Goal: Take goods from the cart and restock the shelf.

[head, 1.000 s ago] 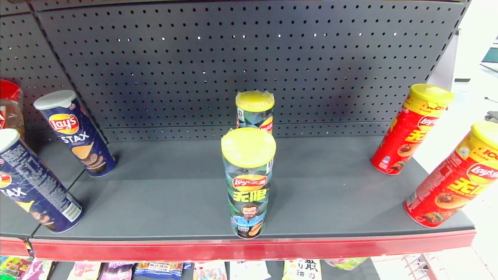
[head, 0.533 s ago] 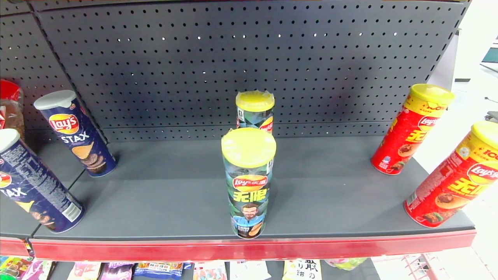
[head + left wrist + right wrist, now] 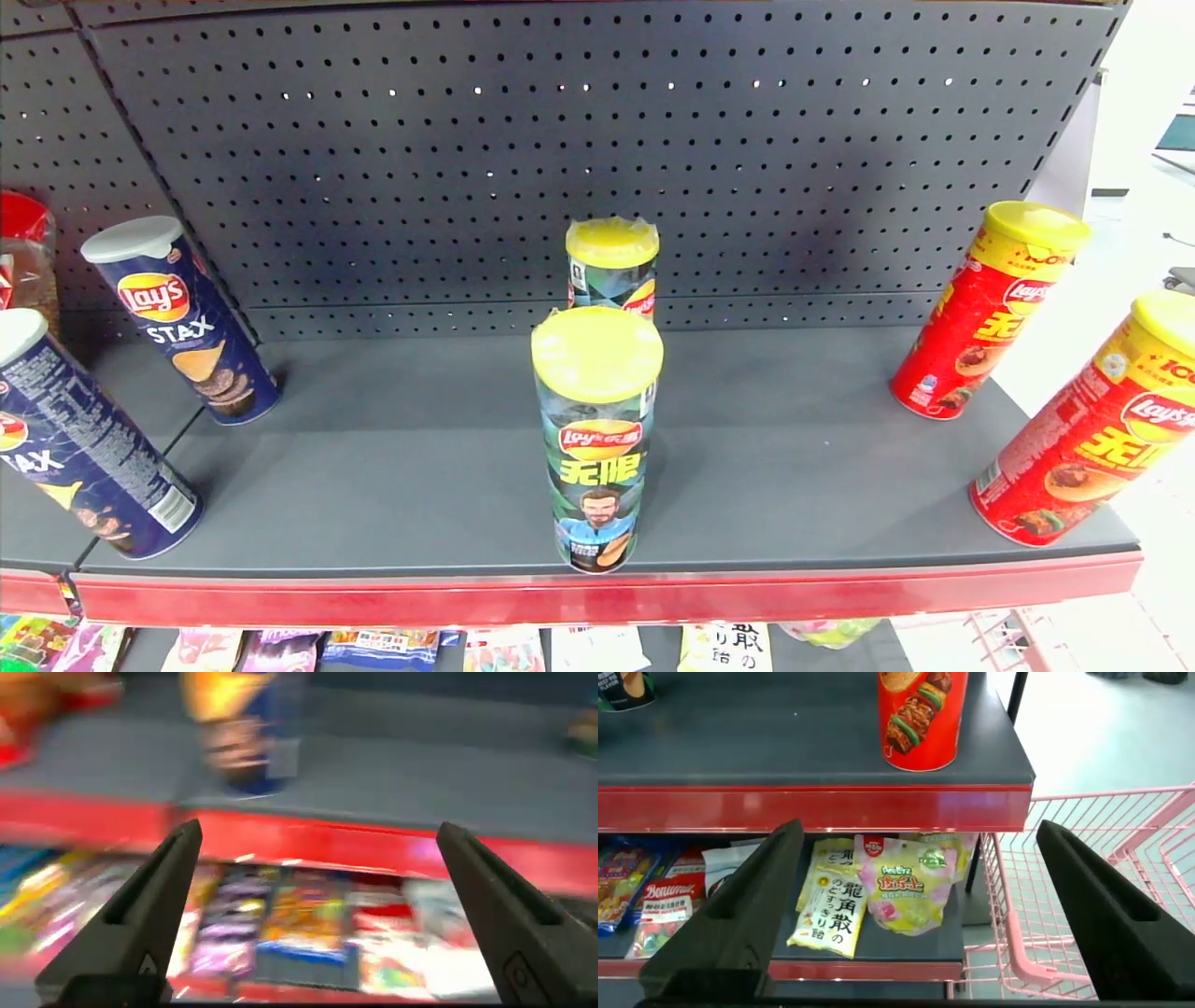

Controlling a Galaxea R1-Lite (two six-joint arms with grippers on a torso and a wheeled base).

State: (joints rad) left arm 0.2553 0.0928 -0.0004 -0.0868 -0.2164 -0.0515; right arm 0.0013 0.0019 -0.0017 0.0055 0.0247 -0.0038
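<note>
Facing the shelf (image 3: 420, 467), left gripper (image 3: 320, 833) and right gripper (image 3: 920, 829) both hung released, empty; pink cart (image 3: 1120, 849) near the right.

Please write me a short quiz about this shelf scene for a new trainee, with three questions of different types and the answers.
1. True or false: the front green can stands upright on the shelf.
2. How many red cans stand at the shelf's right end?
3. The right tool is: A) open and empty; B) shut on a can; C) shut on a bag.
Key: 1 true; 2 two; 3 A.
</note>
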